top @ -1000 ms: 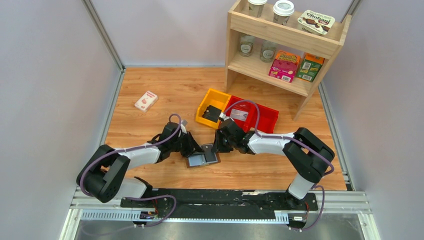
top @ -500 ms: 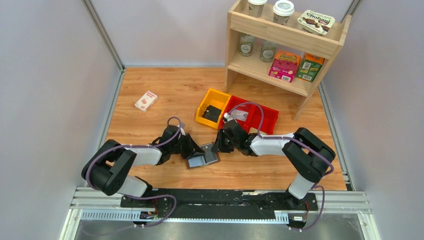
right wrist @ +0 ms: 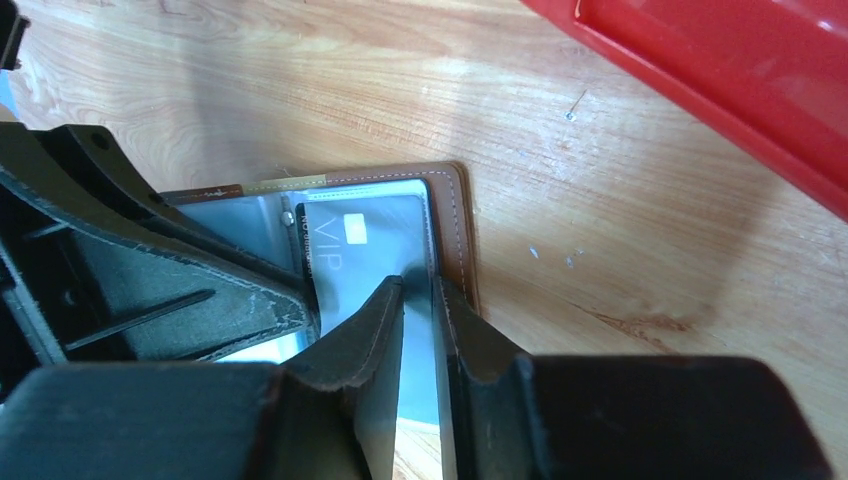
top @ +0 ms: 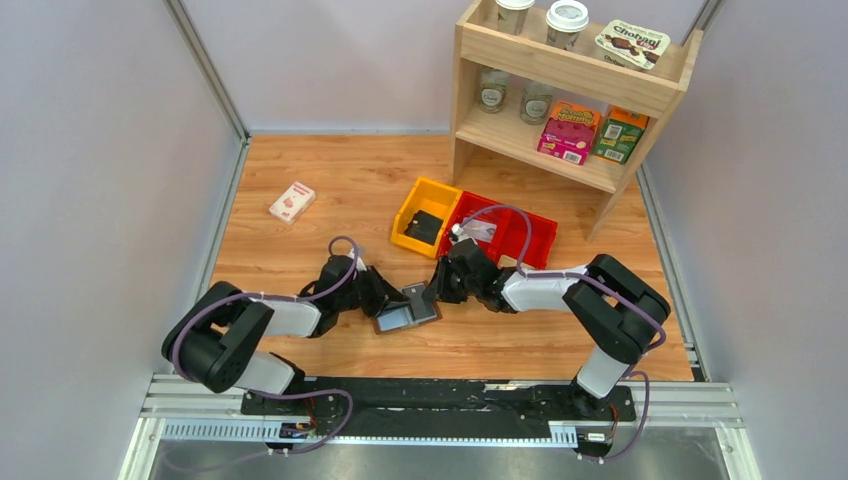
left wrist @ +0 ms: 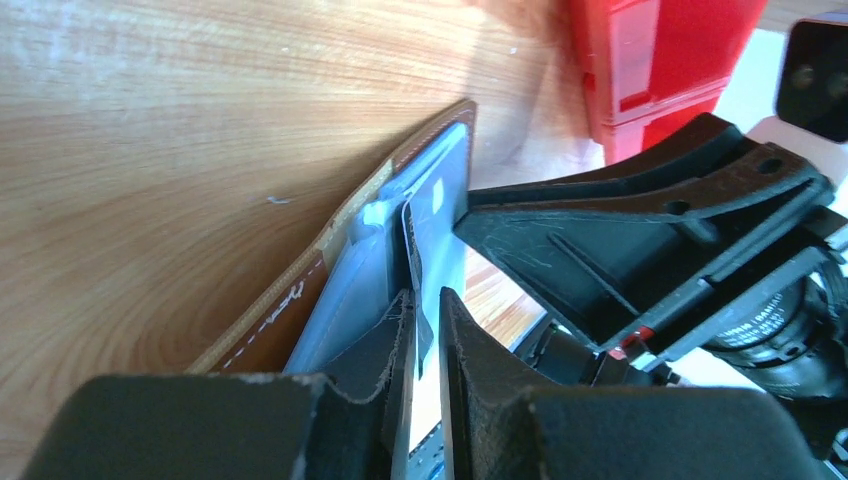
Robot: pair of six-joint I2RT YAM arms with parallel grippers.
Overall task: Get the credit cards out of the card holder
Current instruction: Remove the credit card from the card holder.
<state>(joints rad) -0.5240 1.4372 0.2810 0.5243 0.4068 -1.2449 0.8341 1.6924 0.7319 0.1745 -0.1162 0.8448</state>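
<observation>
The brown card holder (top: 400, 320) lies open on the wood table between both grippers, its right flap lying flat. My left gripper (top: 384, 299) comes in from the left; in the left wrist view its jaws (left wrist: 425, 300) are shut on the thin edge of a dark grey card (left wrist: 409, 250) standing out of the grey-blue panel. My right gripper (top: 433, 289) comes from the right; in the right wrist view its fingertips rest on the holder's brown-edged right flap (right wrist: 457, 215). The grey card marked VIP (right wrist: 345, 255) sits in that flap's pocket.
A yellow bin (top: 432, 186) with a black item and red bins (top: 540, 240) stand just behind the grippers; a red bin also shows in the right wrist view (right wrist: 720, 80). A white-and-red small box (top: 292, 201) lies far left. A wooden shelf (top: 570, 90) is at the back right.
Both grippers have shifted slightly and the holder's right flap still lies flat on the table between them.
</observation>
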